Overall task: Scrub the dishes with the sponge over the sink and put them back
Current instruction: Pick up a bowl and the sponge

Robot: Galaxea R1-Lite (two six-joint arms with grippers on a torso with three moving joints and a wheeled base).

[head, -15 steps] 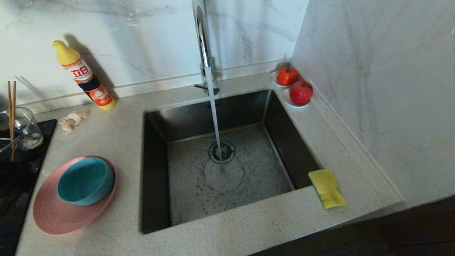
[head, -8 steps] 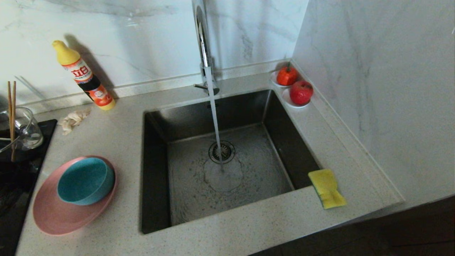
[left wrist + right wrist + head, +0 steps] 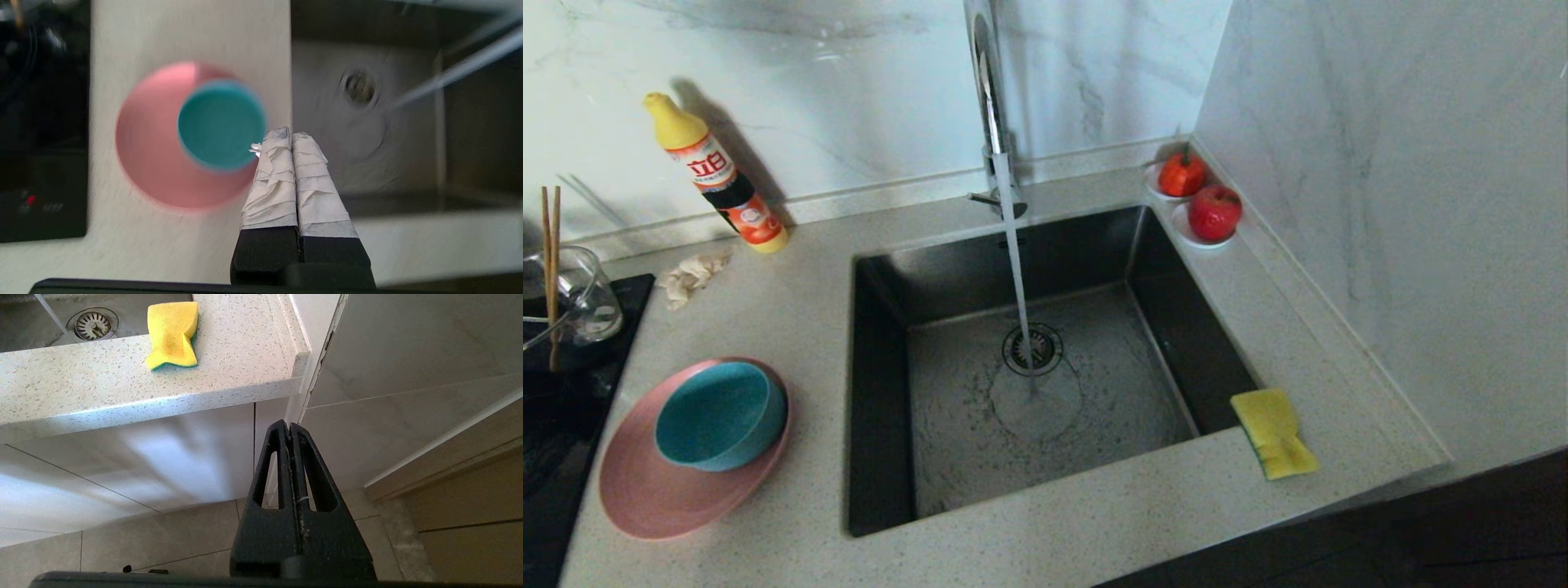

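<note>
Hovering left pincer (image 3: 291, 136) clenched, empty | teal bowl (image 3: 220, 124) on pink plate (image 3: 151, 159), just ahead beside its tips, on table | right pincer (image 3: 289, 426) clenched, parked below sponge (image 3: 172, 332).

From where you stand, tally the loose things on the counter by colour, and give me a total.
Pink: 1, the plate
Teal: 1, the bowl sitting on that plate
Yellow: 2, the sponge and the detergent bottle
Red: 2, the fruits on white saucers
Off-white: 1, the rag
Brown: 1 pair, the chopsticks in the glass jug
Total: 8
</note>
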